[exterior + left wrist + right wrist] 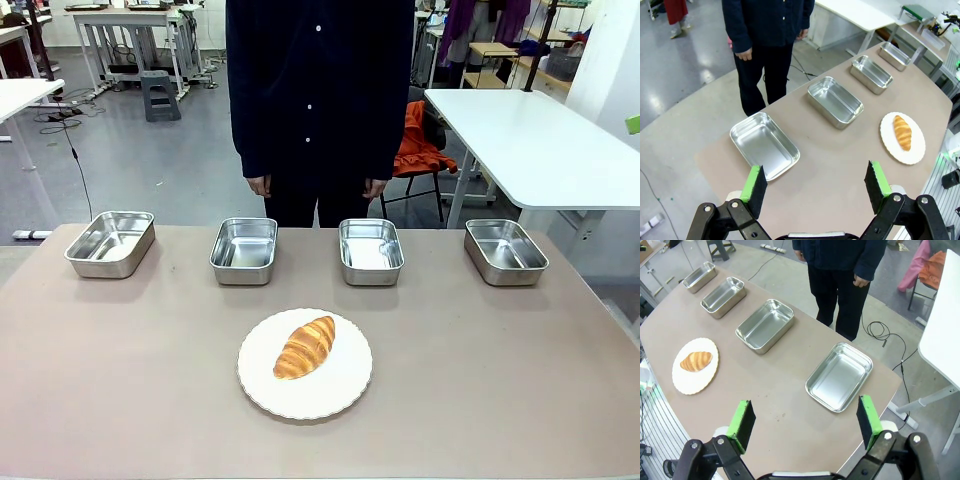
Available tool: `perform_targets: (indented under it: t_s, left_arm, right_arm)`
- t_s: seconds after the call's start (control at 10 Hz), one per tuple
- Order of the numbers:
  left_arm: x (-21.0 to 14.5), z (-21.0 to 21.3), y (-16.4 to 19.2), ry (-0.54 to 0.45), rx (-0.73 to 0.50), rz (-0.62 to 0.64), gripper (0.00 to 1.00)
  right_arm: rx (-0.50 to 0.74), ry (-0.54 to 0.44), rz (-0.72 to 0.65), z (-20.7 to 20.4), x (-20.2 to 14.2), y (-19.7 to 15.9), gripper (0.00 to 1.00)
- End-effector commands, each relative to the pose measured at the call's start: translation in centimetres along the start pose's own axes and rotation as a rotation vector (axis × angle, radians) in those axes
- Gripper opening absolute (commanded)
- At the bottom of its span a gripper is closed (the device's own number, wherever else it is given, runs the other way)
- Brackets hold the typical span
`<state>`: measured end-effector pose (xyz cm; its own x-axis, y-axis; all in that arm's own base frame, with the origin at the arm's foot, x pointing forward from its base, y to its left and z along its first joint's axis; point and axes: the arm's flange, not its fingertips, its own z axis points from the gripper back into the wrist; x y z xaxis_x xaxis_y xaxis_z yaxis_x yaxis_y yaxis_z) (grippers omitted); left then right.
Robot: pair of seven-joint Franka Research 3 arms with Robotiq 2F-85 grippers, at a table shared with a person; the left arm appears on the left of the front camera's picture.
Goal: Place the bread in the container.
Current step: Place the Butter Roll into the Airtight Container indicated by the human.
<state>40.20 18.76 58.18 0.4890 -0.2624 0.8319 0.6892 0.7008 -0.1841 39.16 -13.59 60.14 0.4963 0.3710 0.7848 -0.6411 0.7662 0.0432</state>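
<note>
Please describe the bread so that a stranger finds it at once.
On the beige table, nearer the robot than the row of four steel trays, lies a round white plate. The bread rests on it: golden-brown, ridged, the only food there.

Ahead of the left pincer (814,170), beyond the tabletop (830,150), grey polished floor (685,100) shines with patches of glare. Ahead and to the right of the right pincer (805,404) stands a white table (945,315). A black cable (880,334) loops on the floor near its leg, with an orange-draped chair (937,265) beyond.
</note>
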Motion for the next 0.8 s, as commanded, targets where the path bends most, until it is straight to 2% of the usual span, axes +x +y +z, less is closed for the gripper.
perform_targets:
  t_s: [0.0,0.7]
  left_arm:
    - [0.02,0.28,-0.13,-0.008,-0.007,-0.008,1.00]
    - [0.02,0.28,-0.13,-0.008,-0.007,-0.008,1.00]
  right_arm:
    - [0.013,-0.020,0.002,-0.04,0.04,-0.04,1.00]
    - [0.013,-0.020,0.002,-0.04,0.04,-0.04,1.00]
